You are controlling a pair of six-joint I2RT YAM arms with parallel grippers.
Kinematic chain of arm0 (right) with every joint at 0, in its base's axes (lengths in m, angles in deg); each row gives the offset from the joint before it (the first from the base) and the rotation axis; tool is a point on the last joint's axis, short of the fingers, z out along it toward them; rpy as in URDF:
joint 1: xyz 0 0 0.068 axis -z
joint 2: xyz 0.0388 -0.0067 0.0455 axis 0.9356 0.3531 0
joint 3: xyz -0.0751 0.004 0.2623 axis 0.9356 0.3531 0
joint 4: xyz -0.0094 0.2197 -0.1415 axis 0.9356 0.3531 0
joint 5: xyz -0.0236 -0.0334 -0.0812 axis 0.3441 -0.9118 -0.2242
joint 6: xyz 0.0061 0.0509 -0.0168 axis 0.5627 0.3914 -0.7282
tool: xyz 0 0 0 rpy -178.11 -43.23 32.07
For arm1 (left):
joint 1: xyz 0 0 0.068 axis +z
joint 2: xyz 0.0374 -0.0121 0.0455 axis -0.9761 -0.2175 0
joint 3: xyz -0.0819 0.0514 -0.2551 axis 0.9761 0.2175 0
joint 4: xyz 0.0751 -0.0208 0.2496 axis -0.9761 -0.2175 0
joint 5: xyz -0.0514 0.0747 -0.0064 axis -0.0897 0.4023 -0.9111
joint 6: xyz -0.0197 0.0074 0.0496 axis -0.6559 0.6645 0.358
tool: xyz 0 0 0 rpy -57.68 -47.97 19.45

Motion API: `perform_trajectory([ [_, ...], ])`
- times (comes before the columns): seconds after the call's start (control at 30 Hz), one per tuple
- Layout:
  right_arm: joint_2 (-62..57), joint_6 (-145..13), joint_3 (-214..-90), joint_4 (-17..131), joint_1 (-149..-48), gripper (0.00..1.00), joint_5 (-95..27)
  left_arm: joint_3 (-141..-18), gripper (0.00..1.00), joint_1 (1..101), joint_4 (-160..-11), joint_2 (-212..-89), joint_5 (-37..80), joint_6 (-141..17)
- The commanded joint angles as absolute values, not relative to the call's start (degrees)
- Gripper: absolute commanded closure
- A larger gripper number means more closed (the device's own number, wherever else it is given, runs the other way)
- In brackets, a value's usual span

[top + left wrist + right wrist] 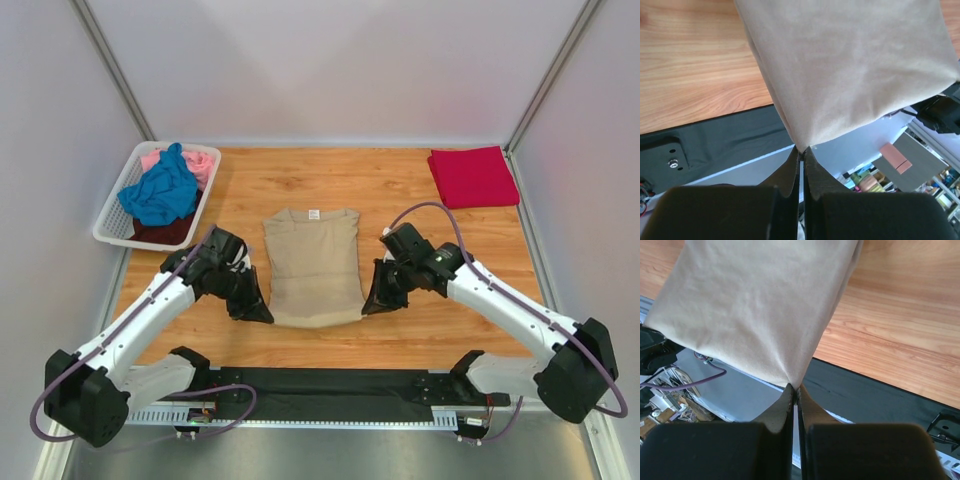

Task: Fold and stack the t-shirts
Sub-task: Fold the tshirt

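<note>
Top: tan shirt (312,265) flat at centre of table (420,210), long axis near-to-far, collar far; left pincer (256,308) and right pincer (374,300) at near hem corners, equally close

Left wrist: clamped on left corner, shirt stretching ahead

Right wrist: clamped on right corner, likewise

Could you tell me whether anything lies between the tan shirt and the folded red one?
Nothing lies there: bare table between the tan shirt and red shirt; only the right arm's wrist hangs over it.
</note>
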State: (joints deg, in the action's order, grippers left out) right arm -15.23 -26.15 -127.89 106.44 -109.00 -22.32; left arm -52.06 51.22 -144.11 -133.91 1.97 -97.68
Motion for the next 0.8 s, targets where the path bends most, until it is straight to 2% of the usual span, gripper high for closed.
perform_trajectory([
  [0.0,-12.76,-28.17,-132.30,109.33,-108.61,1.00,-23.81,-57.90,1.00,51.68,-145.95,-136.34,5.10,-97.23],
  [0.57,1.47,-38.10,-146.27,108.63,-100.00,1.00,-22.41,-75.39,1.00,59.32,-145.08,-155.06,5.64,-90.63],
  [0.77,8.42,-41.87,-156.11,109.94,-96.92,1.00,-21.44,-83.30,1.00,62.14,-145.08,-161.47,5.20,-88.78],
])
